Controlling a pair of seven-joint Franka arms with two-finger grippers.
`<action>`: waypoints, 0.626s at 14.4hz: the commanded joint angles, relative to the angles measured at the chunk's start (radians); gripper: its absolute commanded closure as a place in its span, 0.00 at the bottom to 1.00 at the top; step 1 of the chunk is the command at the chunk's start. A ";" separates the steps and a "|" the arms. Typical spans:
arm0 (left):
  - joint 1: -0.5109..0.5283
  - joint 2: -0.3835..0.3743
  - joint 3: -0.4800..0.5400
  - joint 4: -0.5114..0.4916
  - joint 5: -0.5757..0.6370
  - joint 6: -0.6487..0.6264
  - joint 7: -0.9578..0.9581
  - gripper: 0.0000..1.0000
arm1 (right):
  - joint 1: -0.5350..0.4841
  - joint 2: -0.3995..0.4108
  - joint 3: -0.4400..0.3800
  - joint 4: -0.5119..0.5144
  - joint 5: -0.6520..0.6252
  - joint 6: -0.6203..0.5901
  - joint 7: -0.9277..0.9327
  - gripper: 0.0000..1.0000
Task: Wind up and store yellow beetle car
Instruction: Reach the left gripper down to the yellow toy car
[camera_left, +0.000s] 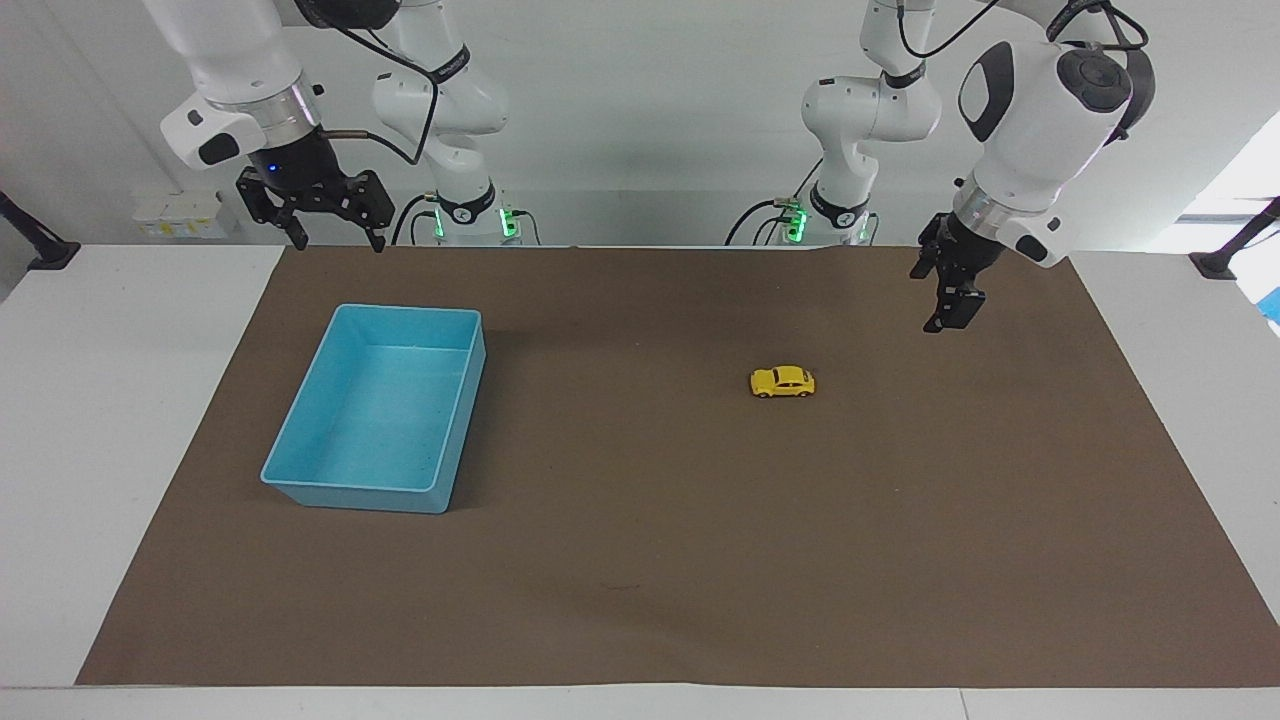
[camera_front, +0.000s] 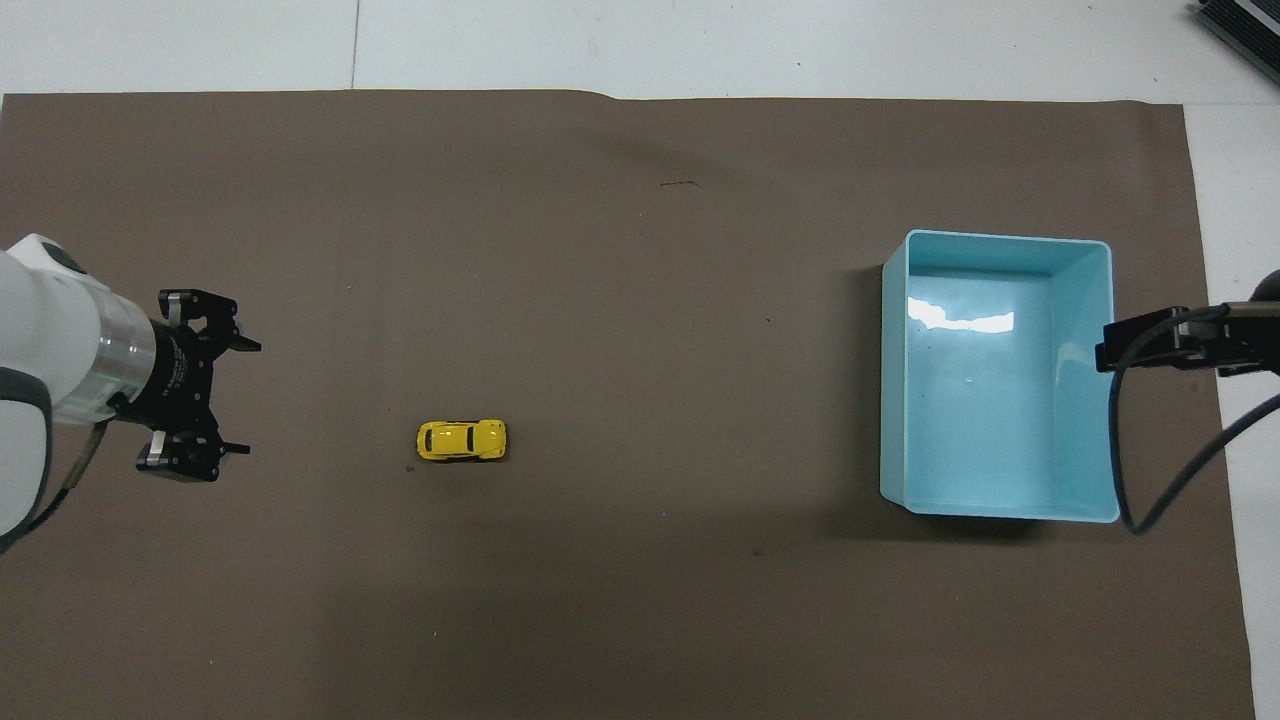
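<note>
Facing view: we see a white tabletop (camera_left: 140, 400) covered by a brown mat (camera_left: 640, 560), with a pale wall rising at the robots' end. The yellow beetle car (camera_left: 782, 382) sits upright on the mat toward the left arm's end, bare mat on all sides. The blue bin (camera_left: 380, 410) lies well apart, toward the right arm's end. The left pincer (camera_front: 235, 397) hangs over the mat near the car, jaws wide, holding nothing. The right pincer (camera_left: 335, 240) waits, spread and empty, over the blue bin's end of the mat.
</note>
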 joint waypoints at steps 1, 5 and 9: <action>-0.041 -0.007 0.014 -0.056 -0.015 0.048 -0.088 0.00 | -0.015 -0.026 0.004 -0.026 0.012 -0.002 -0.021 0.00; -0.121 -0.005 0.014 -0.188 -0.016 0.225 -0.241 0.00 | -0.015 -0.026 0.004 -0.027 0.012 -0.002 -0.020 0.00; -0.192 0.053 0.014 -0.263 -0.016 0.366 -0.355 0.00 | -0.015 -0.026 0.004 -0.024 0.012 -0.002 -0.020 0.00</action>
